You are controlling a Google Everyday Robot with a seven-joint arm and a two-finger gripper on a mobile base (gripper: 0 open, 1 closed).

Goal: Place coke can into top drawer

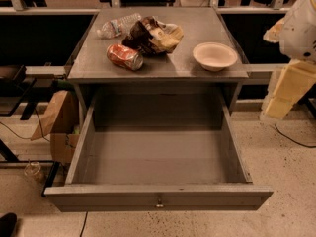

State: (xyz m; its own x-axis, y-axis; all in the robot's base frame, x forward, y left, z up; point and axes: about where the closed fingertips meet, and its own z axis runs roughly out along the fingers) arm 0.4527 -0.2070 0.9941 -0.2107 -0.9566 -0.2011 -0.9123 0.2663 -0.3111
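Note:
The coke can (125,57), red with silver ends, lies on its side on the grey table top (163,65), left of centre. The top drawer (158,157) is pulled fully out below the table; its inside is bare and its front panel has a small knob (159,201). My gripper (285,93) is at the right edge of the view, on the white and yellowish arm, beside the table's right side and well apart from the can. It holds nothing that I can see.
A clear water bottle (116,26) and a brown and yellow snack bag (153,35) lie behind the can. A white bowl (215,56) stands at the table's right. A cardboard box (57,125) and cables are on the floor at the left.

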